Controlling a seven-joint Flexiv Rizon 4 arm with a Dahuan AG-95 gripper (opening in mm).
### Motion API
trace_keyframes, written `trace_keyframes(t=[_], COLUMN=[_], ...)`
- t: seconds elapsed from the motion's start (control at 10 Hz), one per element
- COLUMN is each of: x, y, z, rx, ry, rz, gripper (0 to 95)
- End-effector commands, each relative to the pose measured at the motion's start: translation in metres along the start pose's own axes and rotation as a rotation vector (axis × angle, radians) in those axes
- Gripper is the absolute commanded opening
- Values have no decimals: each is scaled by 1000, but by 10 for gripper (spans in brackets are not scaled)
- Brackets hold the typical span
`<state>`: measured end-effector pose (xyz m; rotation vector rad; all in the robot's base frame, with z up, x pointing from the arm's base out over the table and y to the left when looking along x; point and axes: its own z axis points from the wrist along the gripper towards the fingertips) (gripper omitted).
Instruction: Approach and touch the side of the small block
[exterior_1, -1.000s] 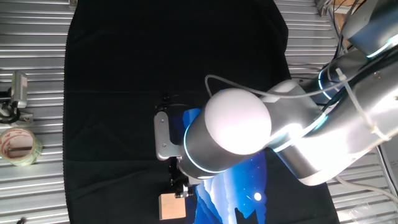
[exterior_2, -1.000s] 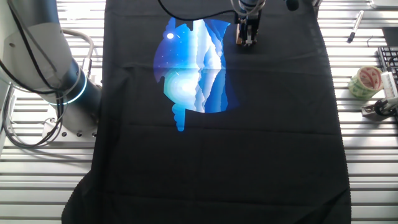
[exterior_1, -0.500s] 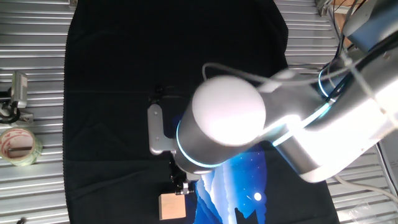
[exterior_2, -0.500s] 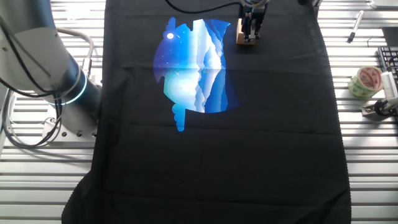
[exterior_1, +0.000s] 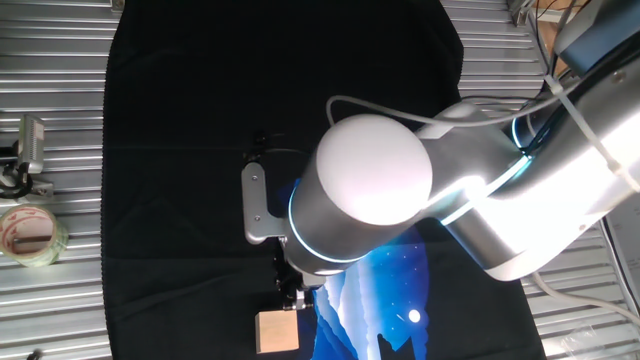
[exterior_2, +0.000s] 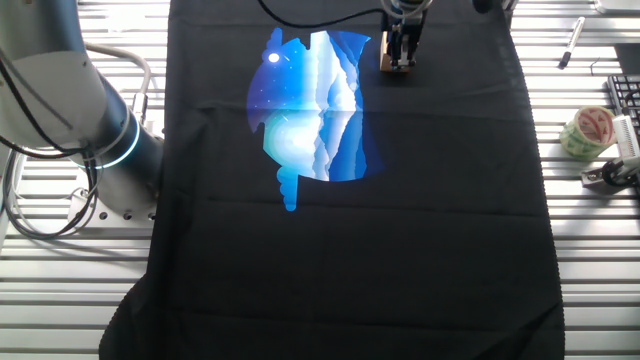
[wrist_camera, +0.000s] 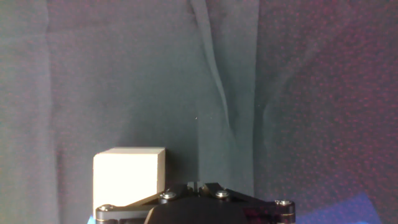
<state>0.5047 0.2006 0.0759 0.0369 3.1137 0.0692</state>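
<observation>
- Hardly any travel since half a second back: the big arm joint has swung a touch rightward in one fixed view, while the block (exterior_1: 277, 331) sits exactly where it was on the black cloth (exterior_1: 180, 200).
- Far left on the ribbed metal table (exterior_1: 50, 120), a roll of tape (exterior_1: 28, 235) and a small clamp-like metal piece (exterior_1: 25, 150) lie well apart from the action, no obstacle at all.
- Centre now: the gripper (exterior_1: 291, 300) is up above the block's upper right corner, not touching it.
- From the other fixed view, the fingers (exterior_2: 400, 50) hang above the block, dark against tan wood.
- Hand view puts the block at lower left, just beside the gripper body; whether the fingers are open or closed I cannot tell.
- My read: the approach is not done yet, the way down is still left.
- Right of it, the blue printed picture (exterior_1: 385, 300) lies flat on the cloth, with a pen (exterior_2: 567, 45) off to the side; nothing blocks the way.
</observation>
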Motion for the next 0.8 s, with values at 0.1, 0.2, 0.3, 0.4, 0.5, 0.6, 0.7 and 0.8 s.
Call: trace_keyframes(t=[0.1, 0.2, 0.3, 0.4, 0.5, 0.6, 0.7, 0.8], x=[0, 1, 1, 1, 1, 2, 2, 2], y=[-1, -1, 0, 0, 0, 1, 1, 1], z=[0, 0, 0, -1, -2, -4, -4, -5], rx=[-5, -7, -9, -13, -14, -19, -24, -23], ry=[-10, -10, -10, -7, -6, -5, -6, -6], rz=[-5, -7, -9, -7, -5, 2, 7, 7], gripper=[0, 0, 0, 0, 0, 0, 0, 0])
